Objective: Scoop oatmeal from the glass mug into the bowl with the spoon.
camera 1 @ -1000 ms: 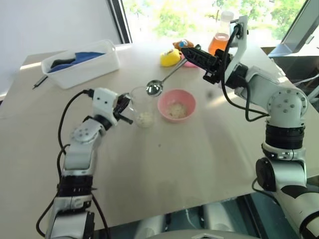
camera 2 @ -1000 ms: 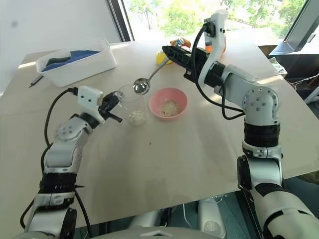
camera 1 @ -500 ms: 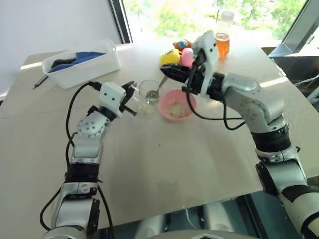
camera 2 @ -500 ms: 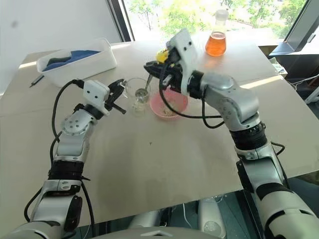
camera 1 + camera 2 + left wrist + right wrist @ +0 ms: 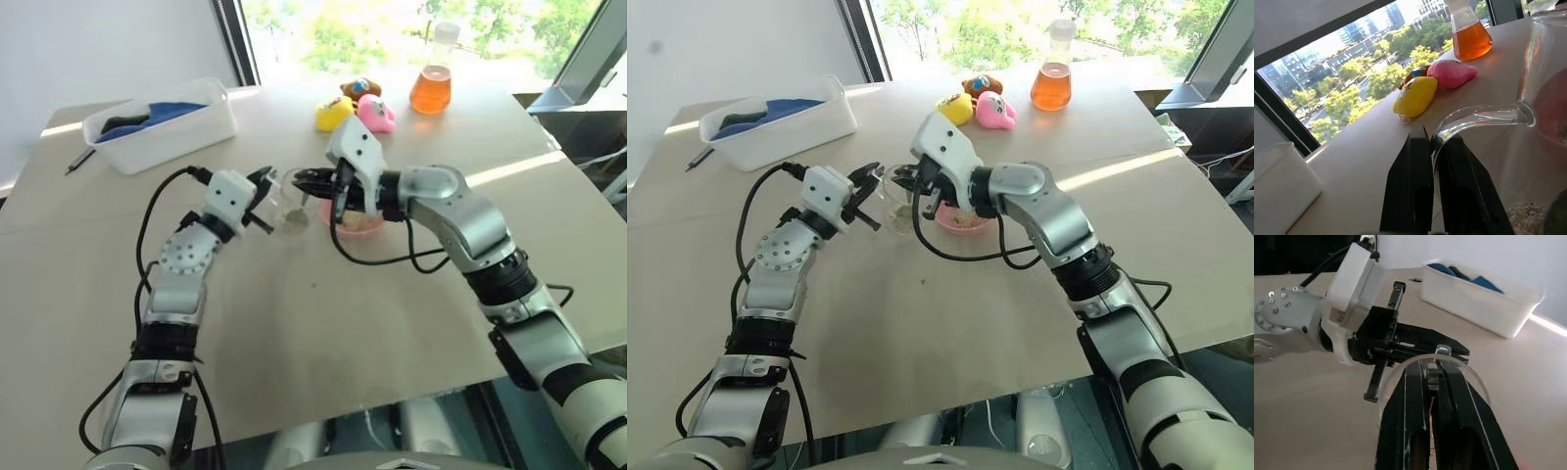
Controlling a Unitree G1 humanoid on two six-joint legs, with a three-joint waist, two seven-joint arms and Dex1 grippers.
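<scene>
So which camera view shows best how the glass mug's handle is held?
The left wrist view: the clear handle of the glass mug curves down between the left tool's two black fingers, shut on it. The two eye views show the mug small, its handle hidden. The right wrist view shows its rim.

Tub (image 5: 162,125), flask (image 5: 432,85) — toys (image 5: 355,110)

1. My glass mug (image 5: 1528,98) is clear, its oatmeal (image 5: 1520,215) pale beige.
2. My bowl (image 5: 965,223) is pink.
3. Orange flask (image 5: 1052,86); yellow toy (image 5: 954,108); pink toy (image 5: 994,110); white tub (image 5: 784,132), blue contents.
</scene>
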